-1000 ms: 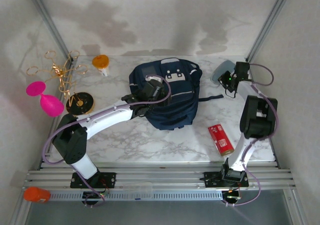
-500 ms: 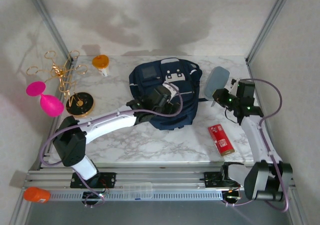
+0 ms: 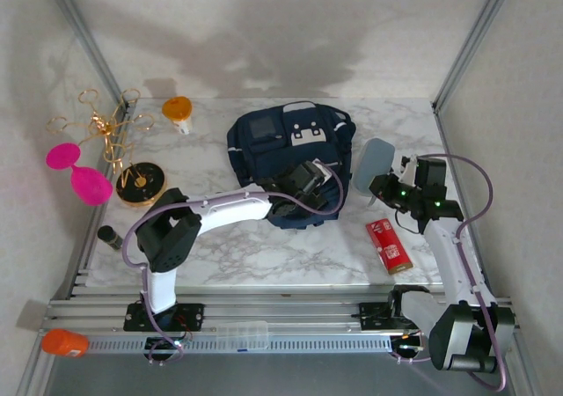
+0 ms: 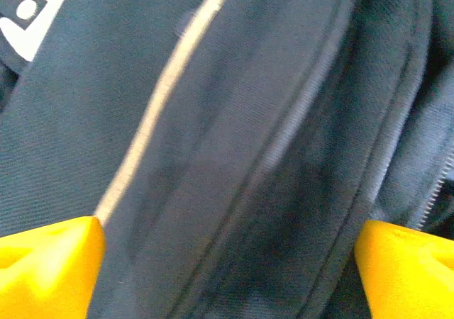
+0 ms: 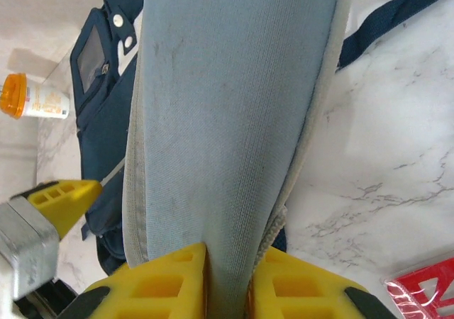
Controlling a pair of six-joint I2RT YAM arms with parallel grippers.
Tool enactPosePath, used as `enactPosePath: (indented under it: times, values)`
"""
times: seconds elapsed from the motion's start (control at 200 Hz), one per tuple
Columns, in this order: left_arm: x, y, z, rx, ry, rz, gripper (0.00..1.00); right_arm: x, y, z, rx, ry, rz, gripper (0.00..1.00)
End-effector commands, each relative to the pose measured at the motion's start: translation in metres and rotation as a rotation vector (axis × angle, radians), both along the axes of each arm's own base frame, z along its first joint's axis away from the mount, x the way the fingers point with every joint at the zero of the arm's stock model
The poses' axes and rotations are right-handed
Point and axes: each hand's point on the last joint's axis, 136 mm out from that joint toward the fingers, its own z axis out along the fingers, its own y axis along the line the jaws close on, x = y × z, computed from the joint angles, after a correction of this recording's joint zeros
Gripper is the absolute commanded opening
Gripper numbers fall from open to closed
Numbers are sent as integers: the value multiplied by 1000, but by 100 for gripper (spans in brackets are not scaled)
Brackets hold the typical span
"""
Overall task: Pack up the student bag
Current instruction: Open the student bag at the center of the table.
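White-cased arms, both bolted at the near edge of the marble bench (image 3: 264,255). A red packet (image 3: 388,245) lies flat just beyond the right base, close to the right edge.

Your left arm rises from its base, folds at the elbow near the left edge, and runs its forearm rightward and low over the bench. The left claw (image 3: 310,183) sits over the near right part of the student bag (image 3: 281,141). In its wrist view the yellow fingertips (image 4: 46,262) stand wide apart, with navy fabric, a zip line and a thin white trim line between them. Nothing is gripped. Whether the tips touch the fabric cannot be told.

Your right arm climbs along the right edge and turns its wrist leftward toward the bag. The right claw (image 3: 385,187) is clamped tight on one end of a grey-blue pouch (image 3: 373,163), which extends from the jaws toward the far side. The pouch stands just beside the bag's right flank, above a dark strap.

The bag lies front face up at about mid-width of the bench, toward the far edge, under the left claw and left of the right claw. Its white buckle patches and grey square patch are on its far half.

An orange-capped bottle (image 3: 178,112) sits near the far left corner, and a gold wire stand (image 3: 106,130) is at the left edge.
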Motion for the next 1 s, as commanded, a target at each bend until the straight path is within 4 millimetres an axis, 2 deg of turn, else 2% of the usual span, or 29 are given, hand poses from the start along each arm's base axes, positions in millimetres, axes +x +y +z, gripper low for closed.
enactPosePath:
  times: [0.0,0.12,0.24,0.385,0.436,0.516,0.621,0.726,0.836,0.911,0.991]
  values:
    - [23,12,31,-39,-39,29,84,-3,6,-3,13,-7,45,19]
    - [27,13,31,-92,16,2,83,-4,9,-9,23,5,59,19]
    - [27,13,19,-69,48,-4,81,-2,9,-11,17,15,69,19]
    - [23,4,6,-70,56,-5,57,-1,10,-11,27,12,70,20]
    - [23,3,7,-64,27,-3,44,-1,10,-10,26,18,70,20]
    - [33,7,14,-60,-20,41,23,-2,12,-7,38,24,82,20]
    - [41,2,36,-96,-32,69,0,-9,16,-4,49,41,103,20]
    - [46,-1,66,-170,-52,118,0,-20,16,-9,60,84,97,20]
    - [48,-1,97,-248,-58,194,0,-32,32,-15,154,103,121,20]
    - [46,-3,114,-294,-58,226,0,-27,41,-13,188,87,128,20]
    - [41,-6,129,-328,-61,267,0,-18,58,-6,238,69,163,20]
